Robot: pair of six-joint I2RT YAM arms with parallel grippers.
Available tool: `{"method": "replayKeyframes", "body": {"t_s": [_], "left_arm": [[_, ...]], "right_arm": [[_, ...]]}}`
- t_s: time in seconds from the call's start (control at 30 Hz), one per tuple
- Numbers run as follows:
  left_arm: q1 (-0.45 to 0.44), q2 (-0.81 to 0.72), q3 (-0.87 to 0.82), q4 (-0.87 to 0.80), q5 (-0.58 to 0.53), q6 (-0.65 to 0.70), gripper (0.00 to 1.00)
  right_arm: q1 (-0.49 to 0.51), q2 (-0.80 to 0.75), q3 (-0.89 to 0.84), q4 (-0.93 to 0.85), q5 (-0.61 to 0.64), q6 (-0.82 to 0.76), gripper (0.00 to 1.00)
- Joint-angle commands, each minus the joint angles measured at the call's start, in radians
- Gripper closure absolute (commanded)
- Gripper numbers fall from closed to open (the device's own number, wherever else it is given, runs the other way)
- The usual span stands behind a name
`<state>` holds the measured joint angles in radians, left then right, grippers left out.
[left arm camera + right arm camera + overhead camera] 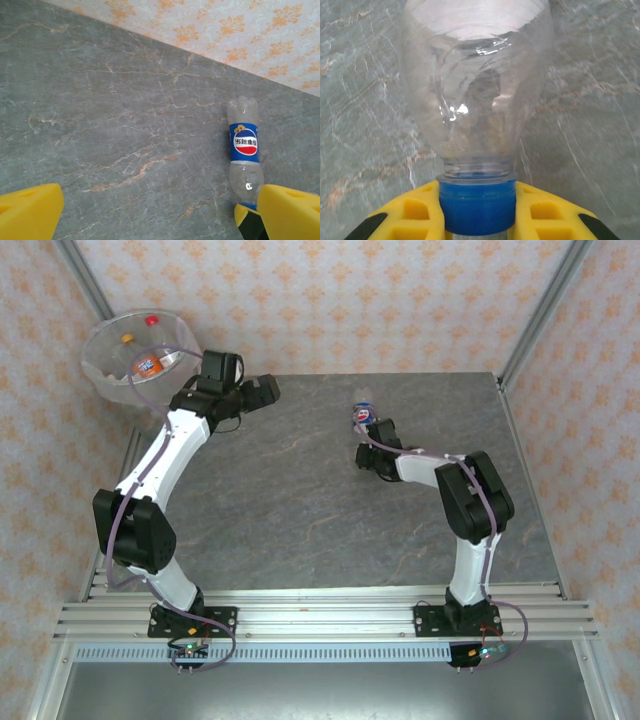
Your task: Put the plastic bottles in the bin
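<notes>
"Bottle point(475, 100) lies far-centre on the worktop point(300, 510); right tool point(476, 212) is clamped on its blue cap!"

"Lift it level, swing left to the bin point(100, 382). Left tool point(262, 390) gapes wide, empty."

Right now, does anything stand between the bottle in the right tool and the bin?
Yes: the left tool, open, hangs near the bin, on the straight line from the bottle. Nothing else visible intervenes.
</notes>
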<state>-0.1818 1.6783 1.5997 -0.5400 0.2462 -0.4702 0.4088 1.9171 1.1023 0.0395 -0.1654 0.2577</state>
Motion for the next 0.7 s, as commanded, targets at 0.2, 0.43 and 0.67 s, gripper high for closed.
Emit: {"method": "replayKeyframes", "body": {"t_s": [0.2,0.43,0.67], "left_arm": [[-0.002,0.019,-0.098,0.196,0.166,-0.059,0.0],[-0.01,0.019,-0.203,0.416,0.315,-0.169,0.0],[-0.073,0.027,-0.193,0.511,0.441,-0.134,0.0]], "right_arm": [[-0.002,-0.234,-0.217,0.201,-0.099,0.01,1.0],[-0.001,-0.362,-0.323,0.26,-0.153,0.012,1.0],[0.011,-0.48,-0.426,0.376,-0.217,0.05,1.0]]}}
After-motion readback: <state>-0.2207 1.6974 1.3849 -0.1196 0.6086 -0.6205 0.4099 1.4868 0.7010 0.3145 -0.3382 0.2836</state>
